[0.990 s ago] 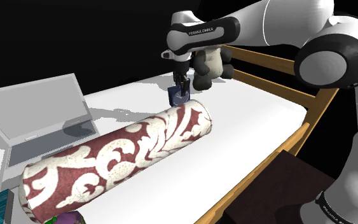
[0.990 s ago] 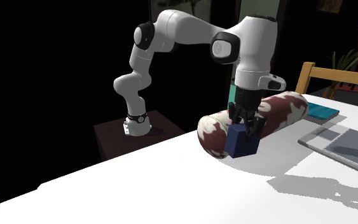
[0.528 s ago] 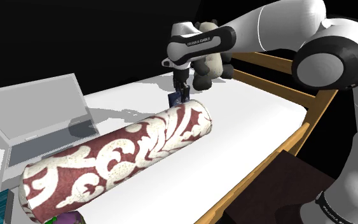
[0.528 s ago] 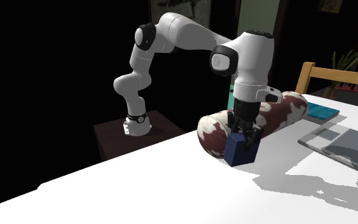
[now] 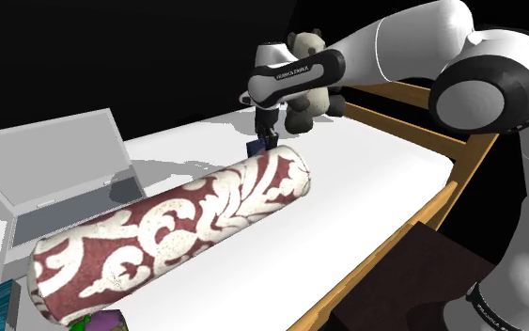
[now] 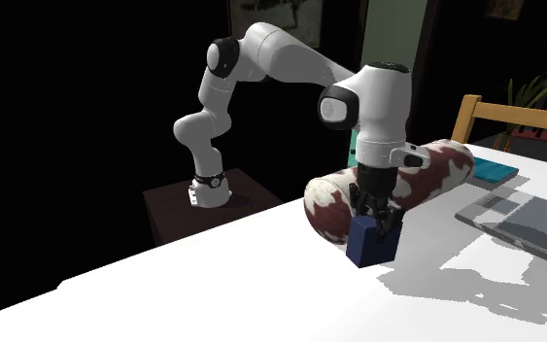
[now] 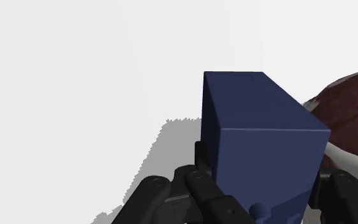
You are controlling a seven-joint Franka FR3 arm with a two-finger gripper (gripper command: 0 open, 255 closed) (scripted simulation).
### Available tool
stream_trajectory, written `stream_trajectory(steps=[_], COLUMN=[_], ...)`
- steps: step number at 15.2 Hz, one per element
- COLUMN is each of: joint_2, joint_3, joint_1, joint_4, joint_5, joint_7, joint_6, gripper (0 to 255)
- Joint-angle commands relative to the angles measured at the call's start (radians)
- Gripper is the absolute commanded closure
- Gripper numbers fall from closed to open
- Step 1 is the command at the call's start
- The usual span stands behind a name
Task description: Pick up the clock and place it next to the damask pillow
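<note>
A big white table [image 6: 213,291] stands by a wooden chair [image 6: 483,105], with a black area [image 6: 67,117] all around behind.

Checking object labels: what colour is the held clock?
The clock is plain dark blue, clearest in the wrist view.

In the shoulder view, most of the blue clock [image 5: 256,148] behind the damask pillow [image 5: 173,226]

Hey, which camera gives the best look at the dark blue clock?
The second exterior view: the whole clock shows, clasped in the gripper, beside the pillow. The wrist view shows it close but cut off; the shoulder view, a sliver behind the pillow.
</note>
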Motion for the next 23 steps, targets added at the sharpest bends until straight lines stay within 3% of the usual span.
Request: stream_trajectory(steps=[1, 10, 11, 12, 14, 20, 23], joint_2=[0.025, 0.026, 0.008, 0.061, 0.030, -0.015, -0.015], joint_3=[0.007, 0.027, 0.026, 0.034, 0.031, 0.030, 0.029], joint_1=[0.000, -0.015, -0.007, -0.019, -0.003, -0.024, -0.023], joint_4=[-0.023, -0.027, -0.060, -0.006, -0.057, 0.041, 0.041], joint_5=[0.004, -0.006, -0.010, 0.001, -0.006, -0.027, -0.027], joint_7=[-0.003, 0.003, 0.005, 0.002, 0.011, 0.016, 0.016], joint_6=[-0.021, -0.012, 0.003, 0.000, 0.021, -0.118, -0.118], gripper=[255, 255, 0, 0, 0, 0, 0])
